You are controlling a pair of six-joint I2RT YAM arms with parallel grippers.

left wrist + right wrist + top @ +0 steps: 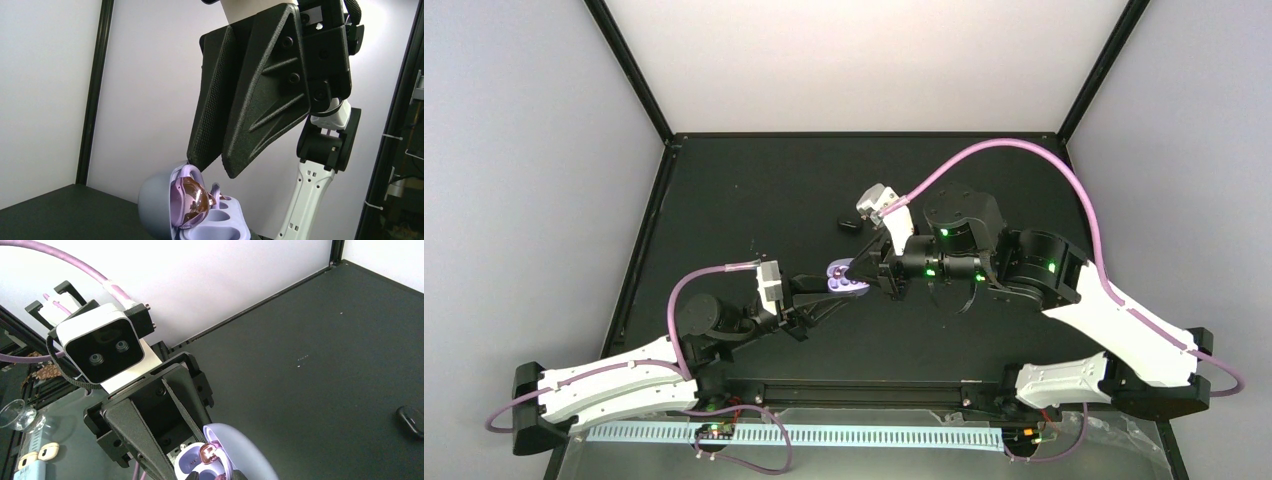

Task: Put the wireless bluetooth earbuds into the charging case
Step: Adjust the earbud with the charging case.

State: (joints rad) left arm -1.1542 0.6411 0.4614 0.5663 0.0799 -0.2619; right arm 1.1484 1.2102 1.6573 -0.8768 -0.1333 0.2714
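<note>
The charging case (845,279) is open and held up off the table in my left gripper (842,286), whose black fingers (145,440) clamp its base. The lid (152,205) stands up at the left, with the pale lavender socket tray (225,222) beside it. One glossy purple earbud (191,200) rests in the near socket against the lid and also shows in the right wrist view (207,454). A second earbud (216,192) stands in the far socket. My right gripper (216,170) hovers just over it, jaws a small gap apart, one fingertip (197,162) at the lid's rim.
A small black ring-like bit (851,224) lies on the black table (754,190) behind the case and also shows in the right wrist view (412,420). A pale blue strip (794,435) runs along the near edge. Black frame posts stand at the back corners.
</note>
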